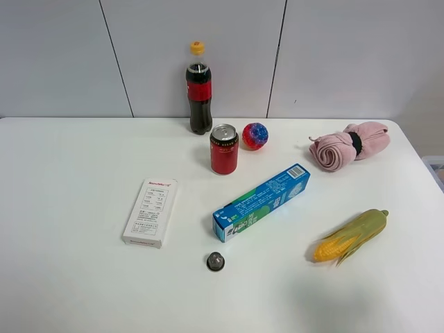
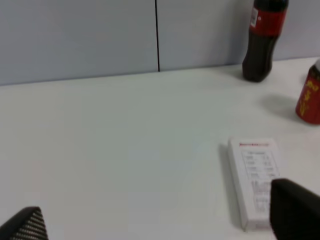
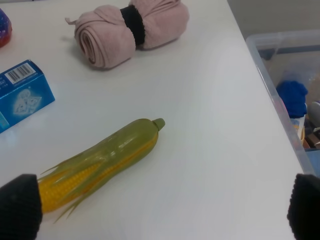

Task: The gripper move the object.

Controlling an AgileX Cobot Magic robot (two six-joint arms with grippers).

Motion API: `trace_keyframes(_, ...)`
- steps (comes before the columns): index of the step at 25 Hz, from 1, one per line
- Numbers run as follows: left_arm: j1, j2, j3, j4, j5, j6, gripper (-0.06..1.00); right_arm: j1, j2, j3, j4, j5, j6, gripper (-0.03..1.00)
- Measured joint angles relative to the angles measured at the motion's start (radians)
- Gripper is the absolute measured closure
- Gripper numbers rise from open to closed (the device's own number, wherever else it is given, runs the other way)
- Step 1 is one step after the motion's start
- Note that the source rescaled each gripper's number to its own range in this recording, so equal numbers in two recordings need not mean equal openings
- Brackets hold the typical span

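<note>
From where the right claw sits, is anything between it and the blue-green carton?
The corn cob lies on the table just ahead of the right claw, with the carton further on. Going over the cob or round it clears the way; nothing else intervenes.

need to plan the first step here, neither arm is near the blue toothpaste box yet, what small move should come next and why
Probably swing the right gripper toward the toothpaste box. Its fingers stand wide apart and empty over the corn, and the right wrist view already shows the box's barcode end nearby. The left gripper is over by the white box, further away, so the right seems the shorter reach.
</note>
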State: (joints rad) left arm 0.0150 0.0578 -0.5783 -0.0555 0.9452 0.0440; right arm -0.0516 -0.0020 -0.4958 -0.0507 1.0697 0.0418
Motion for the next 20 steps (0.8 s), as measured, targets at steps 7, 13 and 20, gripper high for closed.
trace_keyframes(7,0.000,-0.061,0.058,0.032,0.093,0.000,0.14,0.000,0.000,0.000,0.000,0.000,0.000,-0.03)
trace_keyframes(13,-0.002,-0.062,0.065,0.033,0.105,0.000,0.14,0.000,0.000,0.000,0.000,0.000,0.000,-0.03)
trace_keyframes(20,-0.002,-0.062,0.065,0.033,0.105,0.003,0.14,0.000,0.000,0.000,0.000,0.000,0.000,-0.03)
